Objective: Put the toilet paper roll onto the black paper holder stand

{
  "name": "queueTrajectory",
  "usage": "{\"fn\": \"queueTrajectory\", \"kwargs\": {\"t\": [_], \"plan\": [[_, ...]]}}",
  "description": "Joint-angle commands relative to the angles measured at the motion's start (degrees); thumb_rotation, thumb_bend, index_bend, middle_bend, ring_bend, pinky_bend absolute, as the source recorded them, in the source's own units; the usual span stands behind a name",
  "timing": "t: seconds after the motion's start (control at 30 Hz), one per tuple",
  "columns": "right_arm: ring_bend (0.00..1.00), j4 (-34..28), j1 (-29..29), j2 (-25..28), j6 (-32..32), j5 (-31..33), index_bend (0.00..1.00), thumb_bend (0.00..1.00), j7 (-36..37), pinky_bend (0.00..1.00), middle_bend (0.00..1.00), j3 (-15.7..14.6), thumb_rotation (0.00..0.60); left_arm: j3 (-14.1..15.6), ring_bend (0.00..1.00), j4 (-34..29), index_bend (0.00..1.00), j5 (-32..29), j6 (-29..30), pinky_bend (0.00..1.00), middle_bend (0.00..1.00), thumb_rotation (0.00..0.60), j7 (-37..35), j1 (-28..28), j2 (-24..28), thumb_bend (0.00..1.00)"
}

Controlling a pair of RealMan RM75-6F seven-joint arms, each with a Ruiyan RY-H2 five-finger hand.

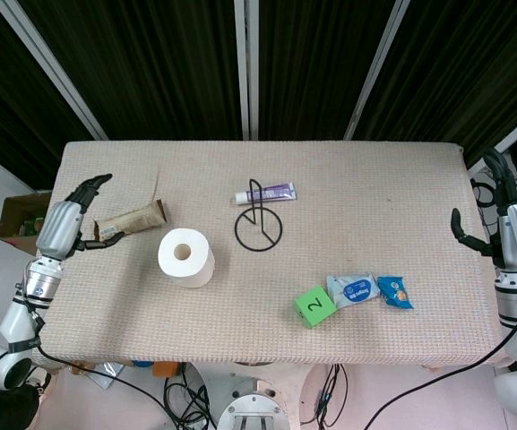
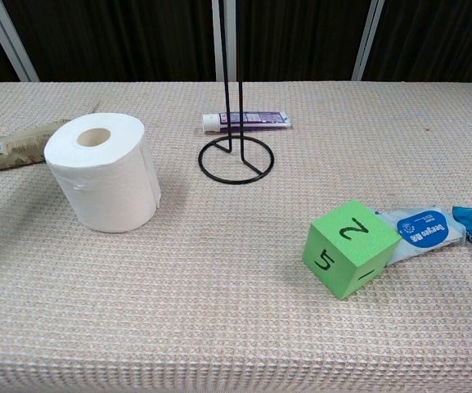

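A white toilet paper roll [image 1: 185,257] [image 2: 102,172] stands upright on the table, left of centre. The black paper holder stand [image 1: 258,229] [image 2: 236,155], a wire ring base with a thin upright rod, sits right of the roll near the table's middle, bare. My left hand [image 1: 72,217] hovers at the table's left edge, fingers apart and holding nothing, well left of the roll. My right hand [image 1: 500,210] hangs off the table's right edge, fingers spread, empty. Neither hand shows in the chest view.
A brown snack wrapper [image 1: 130,220] [image 2: 15,146] lies beside my left hand. A toothpaste tube [image 1: 266,193] [image 2: 246,122] lies behind the stand. A green numbered cube [image 1: 314,305] [image 2: 348,247] and blue-and-white packets [image 1: 368,291] [image 2: 436,228] sit front right. A cardboard box [image 1: 21,224] stands off the table's left.
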Motion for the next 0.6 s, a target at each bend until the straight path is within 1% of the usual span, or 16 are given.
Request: {"fn": "queueTrajectory", "kwargs": {"t": [0.03,0.2,0.3,0.37,0.43,0.5,0.6], "plan": [[0.0,-0.05,-0.1,0.12,0.09,-0.02,0.0,0.43,0.08,0.0,0.0,-0.03,0.6,0.16,0.13,0.2,0.08,0.04,-0.1,0.25,0.12,0.566,-0.05,0.0,-0.23,0.19],[0.0,-0.37,-0.35,0.58,0.48,-0.02,0.0,0.43,0.31,0.0,0.0,0.14,0.6,0.24,0.13,0.18,0.09,0.19,-0.05,0.25,0.12,0.564,0.03,-0.03,-0.25,0.19],[0.0,-0.49,-0.58,0.76,0.61,0.0,0.0,0.43,0.6,0.0,0.0,0.06,0.6,0.38,0.13,-0.28,0.09,0.51,0.16,0.25,0.12,0.535,0.24,0.05,0.07,0.19],[0.0,-0.65,-0.78,0.87,0.74,0.0,0.0,0.43,0.83,0.0,0.0,-0.02,0.6,0.76,0.13,-0.93,0.09,1.01,0.23,0.25,0.12,0.472,0.28,0.18,0.52,0.18],[0.0,-0.87,-1.01,0.99,1.1,-0.05,0.0,0.43,1.0,0.0,0.0,0.01,0.6,1.33,0.13,-1.65,0.09,1.75,0.5,0.25,0.12,0.334,0.08,0.48,1.1,0.15],[0.0,-1.21,-1.31,1.2,1.67,-0.05,0.0,0.43,1.21,0.0,0.0,0.15,0.6,2.22,0.13,-2.26,0.09,2.64,1.16,0.25,0.12,0.25,0.18,1.15,1.56,0.12],[0.0,-1.53,-1.9,1.48,2.34,0.04,0.0,0.43,1.28,0.0,0.0,0.13,0.6,4.12,0.13,-2.62,0.09,3.83,1.82,0.25,0.12,0.161,-0.41,2.44,1.49,0.09]]}}
